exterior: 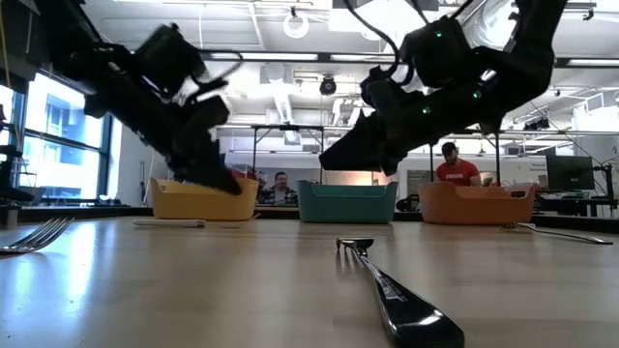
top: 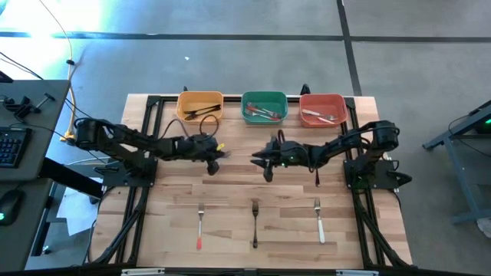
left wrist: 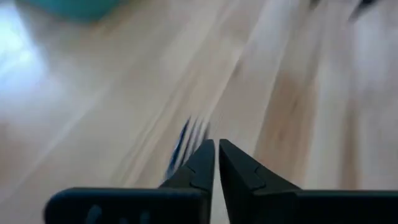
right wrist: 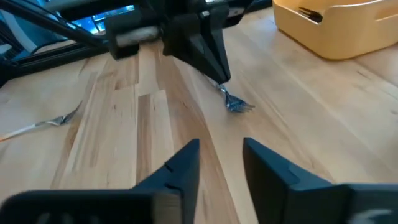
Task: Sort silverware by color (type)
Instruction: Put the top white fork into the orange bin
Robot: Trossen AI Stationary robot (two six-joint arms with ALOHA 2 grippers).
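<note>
My left gripper point(top: 215, 159) hangs over the table's middle, in front of the yellow bin point(top: 199, 106), and is shut above a fork point(right wrist: 235, 104). The fork's handle is white. My right gripper point(right wrist: 221, 155) is open just right of it, in front of the green bin point(top: 264, 107), touching nothing. Three forks lie flat near the near edge: a red-handled one point(top: 199, 227), a black-handled one point(top: 255, 222) and a white-handled one point(top: 318, 221). More silverware lies in all three bins. My left gripper point(left wrist: 216, 144) holds nothing between the two shut fingertips point(right wrist: 214, 65). The fingers slant down from the table's left. The fork's head point(left wrist: 186, 140) lies on the table below the tips, tines to the right.
The red bin point(top: 322, 109) stands at the far right, in line with the other two bins along the far edge. Bare wood lies between the grippers and the row of forks. The black frame rails point(top: 146, 153) run along both sides. People show in the room behind.
</note>
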